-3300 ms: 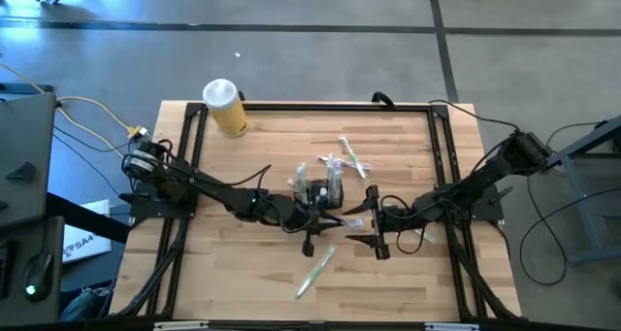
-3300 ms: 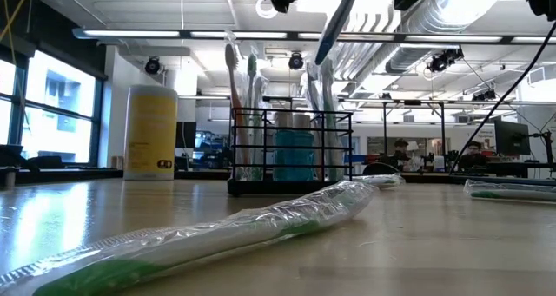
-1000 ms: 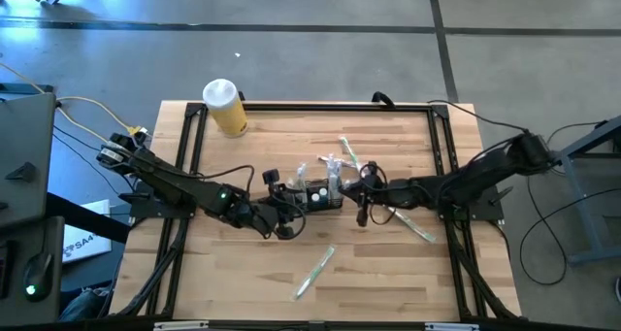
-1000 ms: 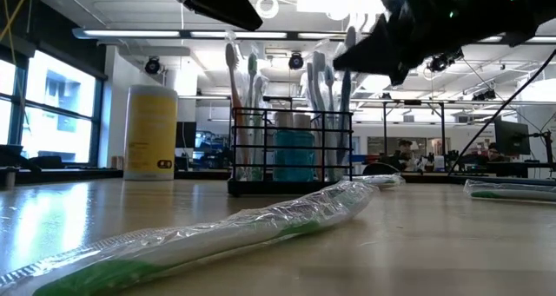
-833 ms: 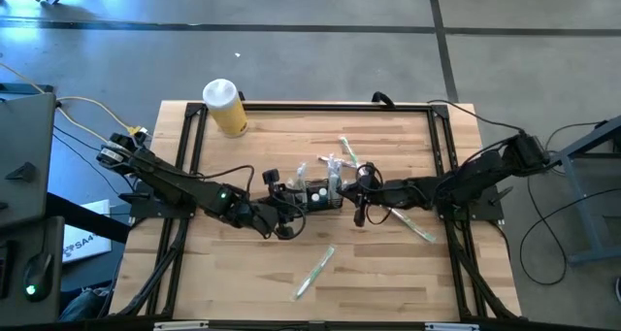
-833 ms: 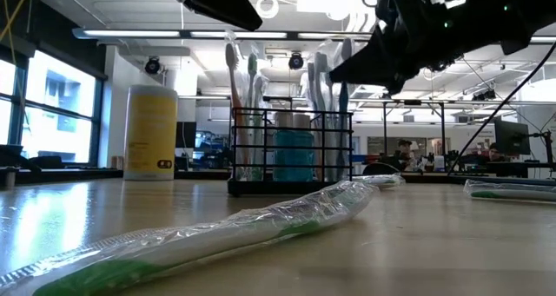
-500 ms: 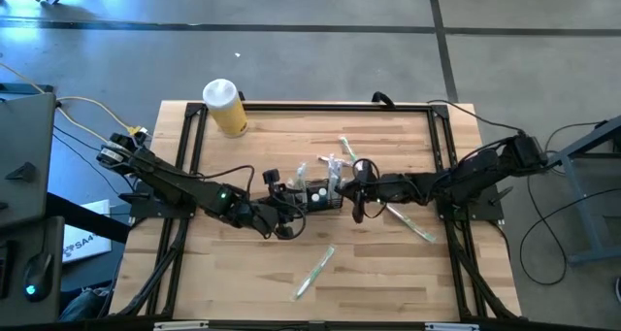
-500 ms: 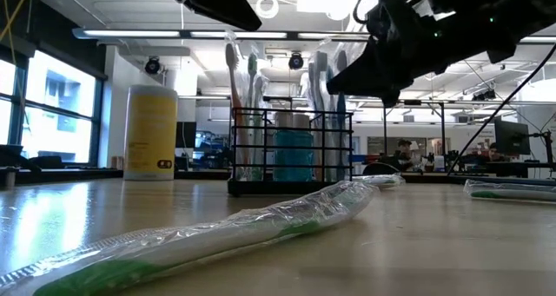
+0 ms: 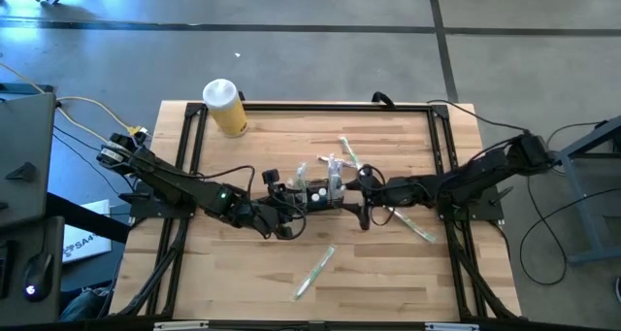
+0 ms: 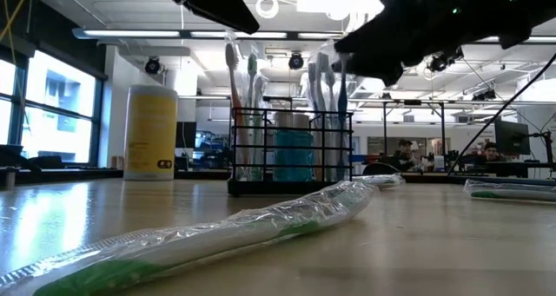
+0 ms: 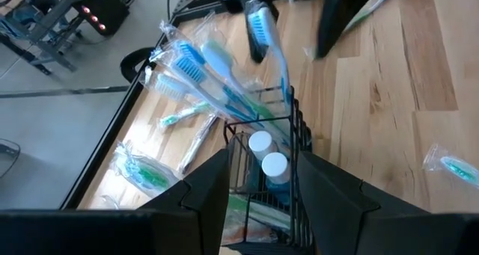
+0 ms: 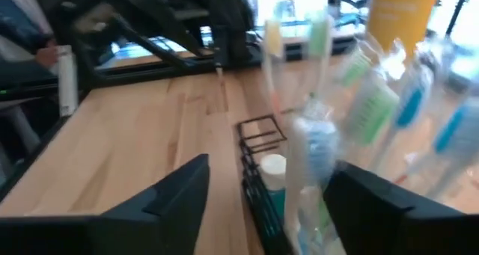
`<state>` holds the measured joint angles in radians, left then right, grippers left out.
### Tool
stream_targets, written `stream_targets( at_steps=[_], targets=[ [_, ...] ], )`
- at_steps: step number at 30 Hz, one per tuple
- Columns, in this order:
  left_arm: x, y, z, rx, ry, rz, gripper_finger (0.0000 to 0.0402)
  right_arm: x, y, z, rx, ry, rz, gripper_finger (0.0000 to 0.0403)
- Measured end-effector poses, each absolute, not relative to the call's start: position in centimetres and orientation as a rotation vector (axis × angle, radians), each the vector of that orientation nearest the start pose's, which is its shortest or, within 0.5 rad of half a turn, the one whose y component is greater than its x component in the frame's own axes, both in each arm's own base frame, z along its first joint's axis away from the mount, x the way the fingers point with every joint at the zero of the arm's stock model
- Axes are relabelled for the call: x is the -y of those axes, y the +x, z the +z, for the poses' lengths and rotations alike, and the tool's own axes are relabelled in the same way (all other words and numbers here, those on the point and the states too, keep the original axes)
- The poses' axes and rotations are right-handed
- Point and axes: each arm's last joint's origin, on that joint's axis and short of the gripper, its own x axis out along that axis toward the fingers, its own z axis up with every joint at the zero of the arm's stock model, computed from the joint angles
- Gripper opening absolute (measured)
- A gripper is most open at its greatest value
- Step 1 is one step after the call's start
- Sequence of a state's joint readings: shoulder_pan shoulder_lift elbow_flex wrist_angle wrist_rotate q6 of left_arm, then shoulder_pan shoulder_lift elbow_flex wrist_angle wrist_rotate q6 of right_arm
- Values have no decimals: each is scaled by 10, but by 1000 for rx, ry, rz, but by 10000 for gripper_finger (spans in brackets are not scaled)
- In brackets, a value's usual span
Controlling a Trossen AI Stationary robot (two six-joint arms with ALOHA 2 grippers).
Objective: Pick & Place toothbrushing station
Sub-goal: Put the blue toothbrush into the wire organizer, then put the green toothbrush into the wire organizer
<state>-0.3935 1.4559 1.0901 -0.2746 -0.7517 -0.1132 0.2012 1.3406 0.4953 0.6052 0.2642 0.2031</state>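
The toothbrushing station (image 9: 320, 197), a black wire-mesh caddy (image 10: 291, 153), stands on its base at the table's middle. It holds several upright toothbrushes and a teal bottle (image 10: 294, 154). My right gripper (image 12: 273, 173) hangs open over the caddy's right end (image 10: 365, 49). A blue wrapped toothbrush (image 12: 314, 146) stands in the caddy between its spread fingers, apart from them. My left gripper (image 11: 262, 161) is open and hovers above the caddy's near left side (image 9: 286, 219). It looks down on the caddy (image 11: 262, 180) and touches nothing.
A yellow cylinder with a white lid (image 9: 225, 106) stands at the far left. Wrapped toothbrushes lie near the front edge (image 9: 315, 270), behind the caddy (image 9: 349, 156) and to its right (image 9: 412, 224). People sit in the room beyond the table (image 10: 401, 148).
My right gripper has carried the blue toothbrush toward the table's back and down into the caddy's right end. It has then opened, let go and risen a little. The toothbrush now stands in the caddy. The caddy has stayed in place.
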Motion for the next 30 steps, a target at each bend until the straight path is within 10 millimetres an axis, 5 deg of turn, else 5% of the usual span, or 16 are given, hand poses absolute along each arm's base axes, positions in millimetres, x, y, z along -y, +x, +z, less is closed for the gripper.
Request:
stream_targets(
  at_steps=[7,12,17,30],
  targets=[
    [101,294,279,-532,197,367,152,-54,235,218,-214,116,-32,272],
    [108,300,280,-506,-14,221,152,-65,221,227,-215,112,32,266],
    [116,312,277,-461,-158,120,152,-77,215,228,-222,104,88,262],
    [131,335,246,-483,-170,41,152,-92,209,226,-248,127,152,262]
  ],
)
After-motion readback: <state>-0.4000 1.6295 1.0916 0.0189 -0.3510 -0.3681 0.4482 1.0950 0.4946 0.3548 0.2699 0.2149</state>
